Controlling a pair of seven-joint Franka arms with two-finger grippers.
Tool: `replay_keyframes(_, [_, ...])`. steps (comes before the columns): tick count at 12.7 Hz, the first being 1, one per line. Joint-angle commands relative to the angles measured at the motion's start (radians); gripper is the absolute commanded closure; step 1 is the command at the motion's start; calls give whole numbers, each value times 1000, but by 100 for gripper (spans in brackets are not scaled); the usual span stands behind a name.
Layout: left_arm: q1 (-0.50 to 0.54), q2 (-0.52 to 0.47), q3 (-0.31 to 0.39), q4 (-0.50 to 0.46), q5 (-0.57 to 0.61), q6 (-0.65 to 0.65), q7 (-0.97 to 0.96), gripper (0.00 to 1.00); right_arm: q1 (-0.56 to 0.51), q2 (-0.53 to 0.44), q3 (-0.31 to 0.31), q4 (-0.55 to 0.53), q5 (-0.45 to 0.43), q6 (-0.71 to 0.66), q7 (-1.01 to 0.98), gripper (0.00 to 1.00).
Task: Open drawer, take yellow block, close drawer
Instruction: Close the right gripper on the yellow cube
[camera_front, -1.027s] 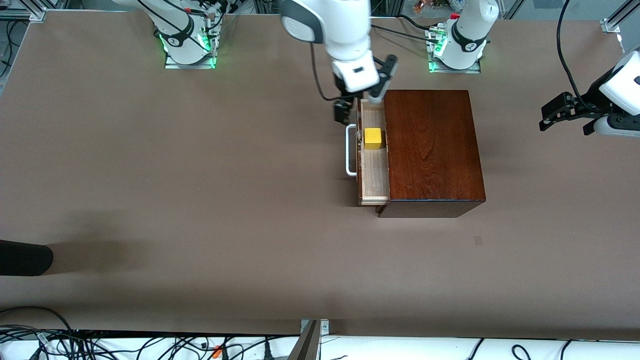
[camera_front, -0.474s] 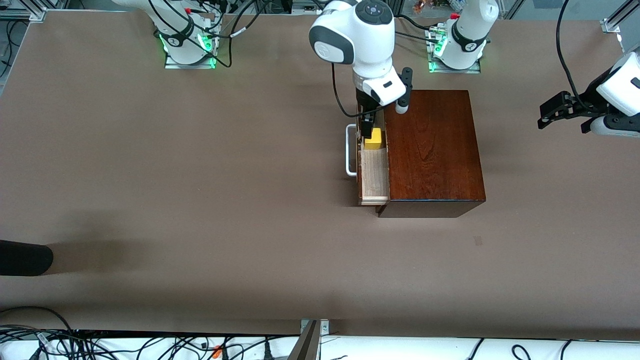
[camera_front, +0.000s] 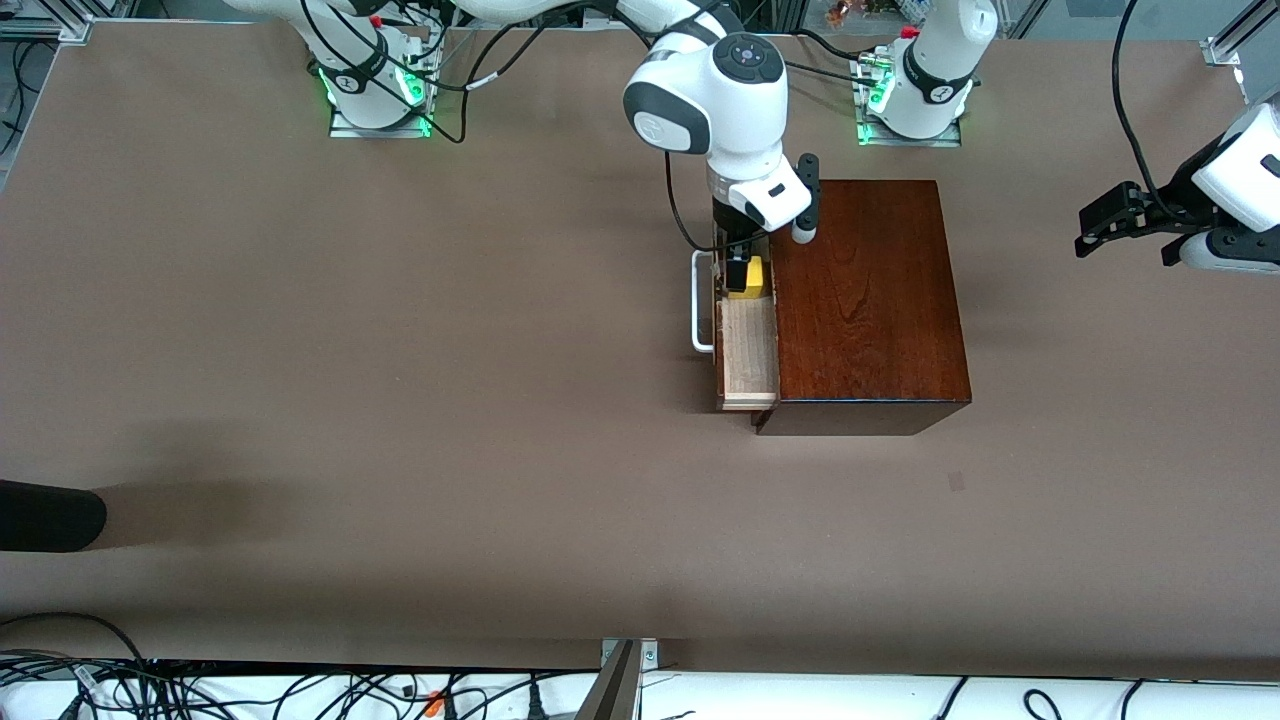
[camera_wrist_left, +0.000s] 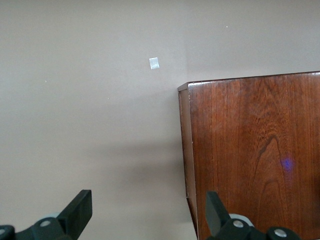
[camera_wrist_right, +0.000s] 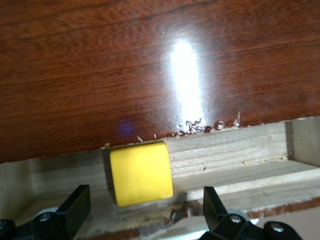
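Note:
The dark reddish-brown wooden box (camera_front: 865, 300) stands mid-table with its drawer (camera_front: 748, 350) pulled partly out, showing a pale wood interior and a white bar handle (camera_front: 700, 300). The yellow block (camera_front: 755, 280) sits in the drawer, against the box's edge (camera_wrist_right: 141, 172). My right gripper (camera_front: 742, 258) hangs low over the drawer, open. In the right wrist view its fingers (camera_wrist_right: 75, 205) stand to either side of the block without touching it. My left gripper (camera_front: 1100, 225) waits open in the air toward the left arm's end of the table, with a corner of the box (camera_wrist_left: 250, 150) in its view.
A dark object (camera_front: 50, 515) pokes in at the table edge toward the right arm's end. A small pale patch (camera_front: 957, 481) lies on the table nearer the front camera than the box. Cables (camera_front: 300, 690) run along the near edge.
My right arm has turned its hand and lowered the open gripper down over the yellow block in the drawer. The left arm has barely moved.

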Motion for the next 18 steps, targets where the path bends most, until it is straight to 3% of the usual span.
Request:
replay_keyframes(1, [0, -15, 4, -2, -23, -11, 26, 0, 17, 41, -6, 37, -36, 14, -11, 0])
replay_keyframes(7, [0, -16, 2, -2, -23, -11, 26, 0, 19, 63, -8, 37, -44, 29, -11, 2])
replay_keyframes(9, [0, -15, 4, -2, -23, -11, 26, 0, 22, 69, -6, 37, -93, 41, -25, 31])
replay_keyframes(13, [0, -16, 2, -2, -23, -11, 26, 0, 22, 64, -6, 38, -93, 35, -22, 82])
replay_keyframes(18, [0, -16, 4, -2, -23, -11, 26, 0, 20, 43, 0, 43, -87, -40, -6, 87])
